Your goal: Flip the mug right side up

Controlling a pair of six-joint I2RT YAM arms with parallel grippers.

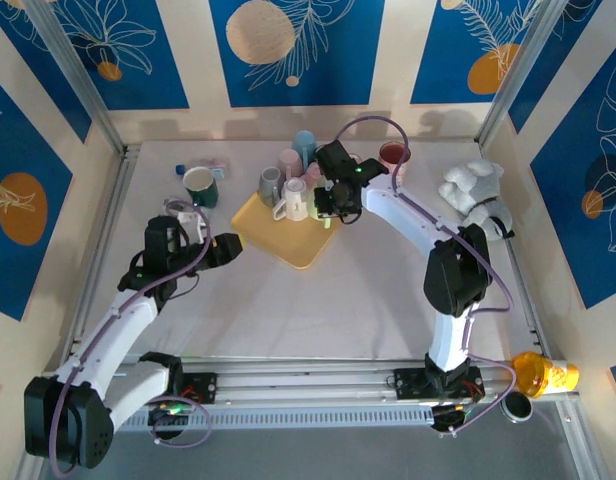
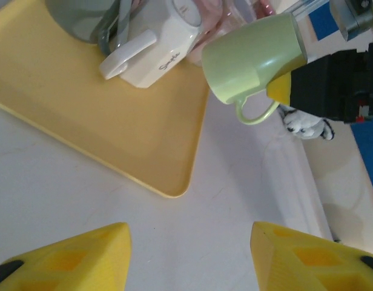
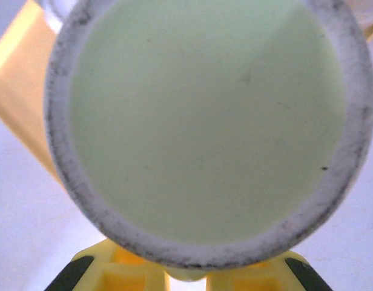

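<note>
Right fingers (image 3: pixel 132 274) clamp one green mug (image 3: pixel 204 121) beside one yellow tray (image 2: pixel 83 115).

Bare table (image 1: pixel 318 320) before the yellow tray (image 1: pixel 288 246); mug cluster (image 1: pixel 293 200) on its far side, green mug (image 2: pixel 253 57) overhead.

The top external camera looks down from above the near edge over the whole table (image 1: pixel 318 300), the left wrist camera faces low across it toward the yellow tray (image 2: pixel 114 121), shared with the top view, and the green mug (image 2: pixel 253 57), whose base the right wrist camera views point-blank.
</note>
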